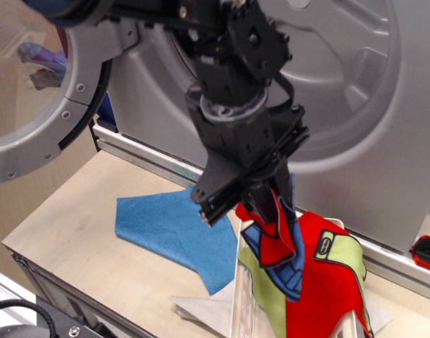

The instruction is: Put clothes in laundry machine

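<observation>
One black gripper (260, 201) hangs near the middle of the view, pointing down toward 5 o'clock, its fingers clenched on a bunch of cloths (306, 271). The bunch droops from the fingertips toward 5 o'clock: red fabric with dark stitched edging and a blue layer folded inside it, with a separate red and lime-green cloth below and on the right side. The bunch's lower part reaches down over the white lattice basket (244, 313), whose rim shows at 6 o'clock along the bottom edge; whether the fabric touches the basket cannot be told.

At 9 o'clock from the gripper, a separate blue cloth (176, 229) lies flat on the pale wooden table (67, 239), apart from the gripper and just beside the basket's left wall. A pale sheet (204, 308) pokes out from under the basket at 7 o'clock.

Behind the arm, the silver-grey laundry machine (383, 141) fills the upper right, from 12 to 3 o'clock. Its round door (32, 91) with a clear window stands swung open at 10 o'clock, well apart from the held bunch. A small red object (427, 251) sits at 4 o'clock by the machine's base, at the right edge of the view.
</observation>
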